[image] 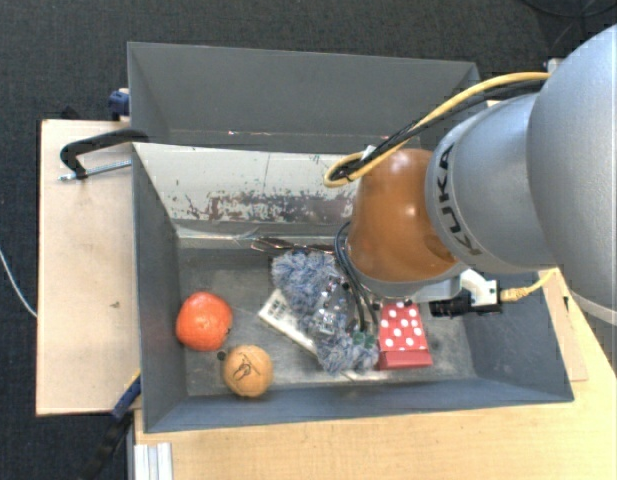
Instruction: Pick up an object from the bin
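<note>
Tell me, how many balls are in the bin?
2. An orange ball lies at the left of the bin; a tan ball sits beside it, nearer the front wall. More could hide under the blue cloth or the arm.

The letters "UKA" stood on the grey arm (508, 188), at three o'clock of the bin (153, 268). Print on the white card (278, 316) near six o'clock was too small to read.

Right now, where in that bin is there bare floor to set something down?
Bare floor lies behind the orange ball, up to the back wall, and right of the red dotted box, toward the right wall. The middle is crowded: blue-grey cloth, white card and box packed under the arm.
</note>
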You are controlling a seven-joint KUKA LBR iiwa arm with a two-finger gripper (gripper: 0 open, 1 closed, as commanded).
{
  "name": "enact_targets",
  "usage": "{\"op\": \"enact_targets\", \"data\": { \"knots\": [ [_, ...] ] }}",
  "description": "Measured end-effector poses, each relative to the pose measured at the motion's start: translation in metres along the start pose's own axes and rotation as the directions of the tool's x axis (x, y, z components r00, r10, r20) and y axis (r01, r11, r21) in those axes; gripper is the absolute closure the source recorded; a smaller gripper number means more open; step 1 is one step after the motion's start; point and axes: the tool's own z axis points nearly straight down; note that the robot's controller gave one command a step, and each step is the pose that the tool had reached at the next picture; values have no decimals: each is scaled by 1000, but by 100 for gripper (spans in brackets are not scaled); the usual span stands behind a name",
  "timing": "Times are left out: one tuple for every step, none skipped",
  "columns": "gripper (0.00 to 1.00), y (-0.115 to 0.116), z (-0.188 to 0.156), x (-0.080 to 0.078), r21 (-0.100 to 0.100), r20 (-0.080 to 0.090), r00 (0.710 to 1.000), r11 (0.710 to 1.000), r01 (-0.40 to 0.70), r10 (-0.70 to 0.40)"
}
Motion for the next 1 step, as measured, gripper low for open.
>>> {"op": "enact_targets", "data": {
  "knots": [
    [100,0,-22,0,0,-1,1000,1000,0,0]
  ]
}}
